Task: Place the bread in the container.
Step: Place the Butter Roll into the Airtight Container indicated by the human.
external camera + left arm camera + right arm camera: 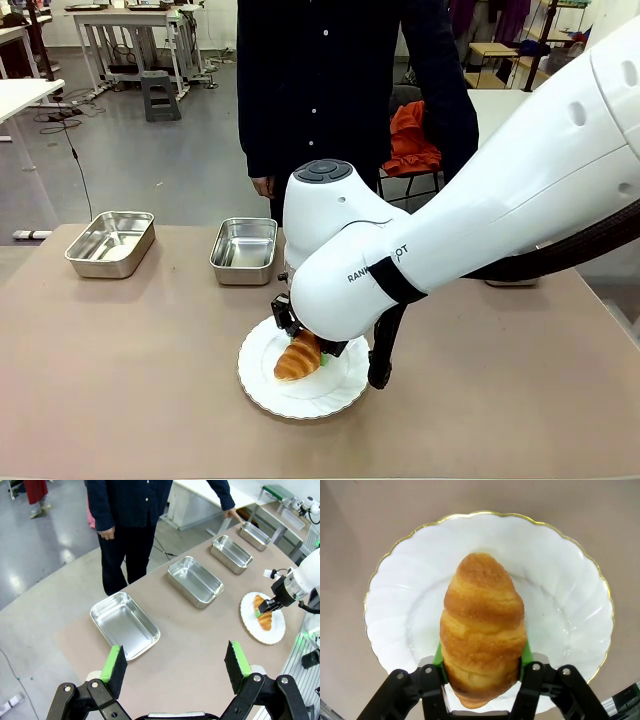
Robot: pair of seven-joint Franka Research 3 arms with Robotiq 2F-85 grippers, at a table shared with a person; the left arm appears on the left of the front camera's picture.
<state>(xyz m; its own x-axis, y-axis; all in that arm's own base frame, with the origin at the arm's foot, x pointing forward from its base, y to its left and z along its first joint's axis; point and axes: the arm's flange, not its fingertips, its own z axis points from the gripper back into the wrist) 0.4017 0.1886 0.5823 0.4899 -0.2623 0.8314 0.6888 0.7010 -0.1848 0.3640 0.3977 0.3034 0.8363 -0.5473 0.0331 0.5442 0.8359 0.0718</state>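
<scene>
Bread (482,630) on scalloped plate (570,605), pinched by right pincer (482,667); left pincer (175,667) spread; trays (244,250) beyond.

Bright even overhead light, soft shadows, wide-angle bending at wrist edges.

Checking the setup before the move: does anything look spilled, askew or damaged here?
Nothing stands out. The bread looks intact, held in the right gripper over the plate. The trays sit upright in a row, empty, and the left gripper hangs open above the table.
</scene>
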